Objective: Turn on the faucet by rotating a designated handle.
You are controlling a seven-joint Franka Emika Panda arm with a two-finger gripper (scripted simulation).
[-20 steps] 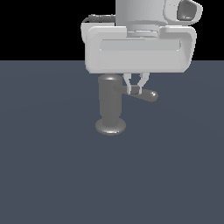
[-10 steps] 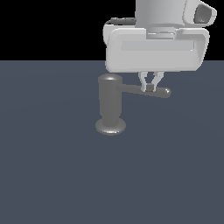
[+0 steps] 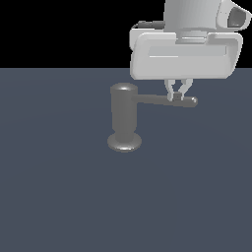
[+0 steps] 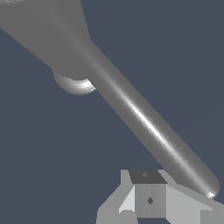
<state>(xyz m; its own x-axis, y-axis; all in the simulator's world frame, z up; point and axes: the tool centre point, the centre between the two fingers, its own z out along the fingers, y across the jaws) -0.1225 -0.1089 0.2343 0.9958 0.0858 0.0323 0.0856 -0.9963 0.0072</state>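
Note:
The faucet (image 3: 123, 117) is a grey upright cylinder with a rounded top and a flared round foot. It stands on the dark floor. Its handle (image 3: 167, 100), a thin grey rod, juts from the cylinder's upper part toward the exterior view's right. My gripper (image 3: 177, 97) hangs from above with its fingers drawn together, their tips against the rod near its free end. In the wrist view the handle (image 4: 144, 122) runs long and shiny from the faucet body (image 4: 48, 35), and its tip lies beside my fingertips (image 4: 148, 199).
The flat dark grey floor (image 3: 59, 197) spreads all around the faucet. My wide white hand body (image 3: 184, 54) hangs above the handle, to the exterior view's right of the cylinder.
My gripper has moved toward the exterior view's right. The handle has swung with it and now points further to that right, showing more of its length.

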